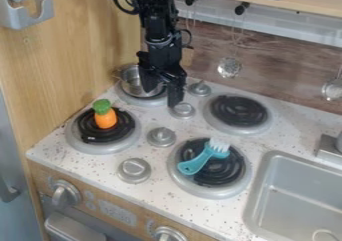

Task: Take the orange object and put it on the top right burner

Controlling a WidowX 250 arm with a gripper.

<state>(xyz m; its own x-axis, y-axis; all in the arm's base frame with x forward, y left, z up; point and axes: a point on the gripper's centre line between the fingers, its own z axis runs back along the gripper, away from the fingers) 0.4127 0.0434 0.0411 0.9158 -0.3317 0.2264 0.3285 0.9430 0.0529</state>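
Note:
The black gripper (162, 94) hangs over the back of the stove, in front of the metal pot, its two fingers apart with nothing seen between them. An orange carrot-like toy (105, 118) with a green top stands on the front left burner (89, 131), lower and to the left of the gripper. To the gripper's right is the top right burner (237, 111), a black coil in a grey ring with nothing on it.
A small metal pot (132, 81) sits on the back left burner. The teal brush (200, 159) lies across the front right burner. Grey knobs (161, 136) rise between the burners. A sink (294, 195) is at the right, and utensils (229, 67) hang along the back wall.

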